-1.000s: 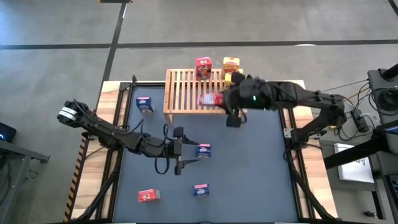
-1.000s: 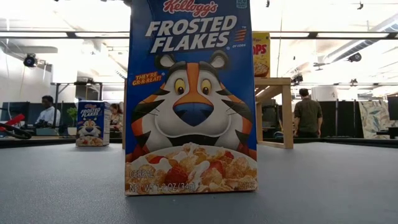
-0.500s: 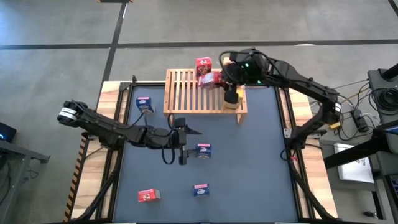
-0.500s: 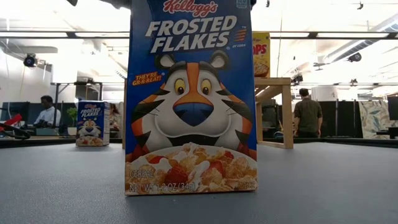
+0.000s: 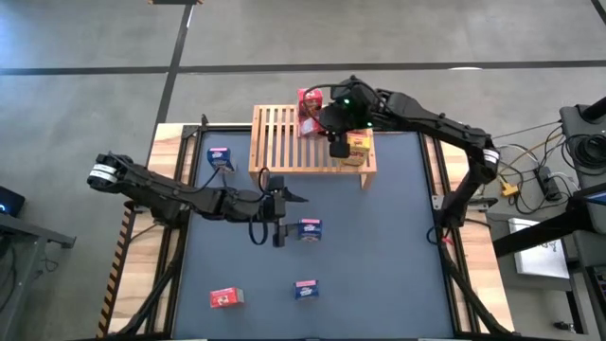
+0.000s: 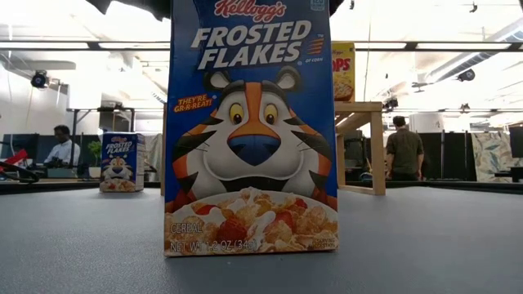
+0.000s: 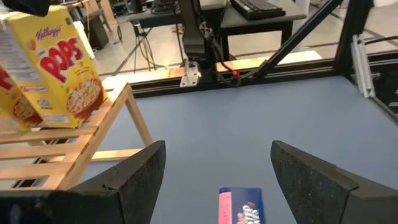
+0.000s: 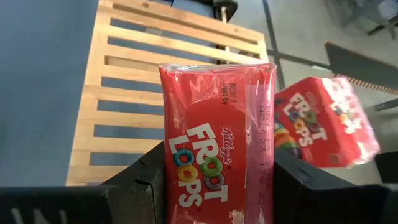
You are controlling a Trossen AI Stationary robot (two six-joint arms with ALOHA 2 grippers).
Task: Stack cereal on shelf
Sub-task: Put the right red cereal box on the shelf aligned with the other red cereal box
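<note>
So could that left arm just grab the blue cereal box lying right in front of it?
Probably yes. The left gripper stands open beside the blue box, which shows between its fingers in the wrist view, with bare mat around it. The right gripper is busy over the shelf with a red box.

Right gripper (image 5: 333, 123) over shelf (image 5: 284, 142), beside red box (image 5: 309, 101). Left gripper (image 5: 282, 213) near blue box (image 5: 310, 228).
</note>
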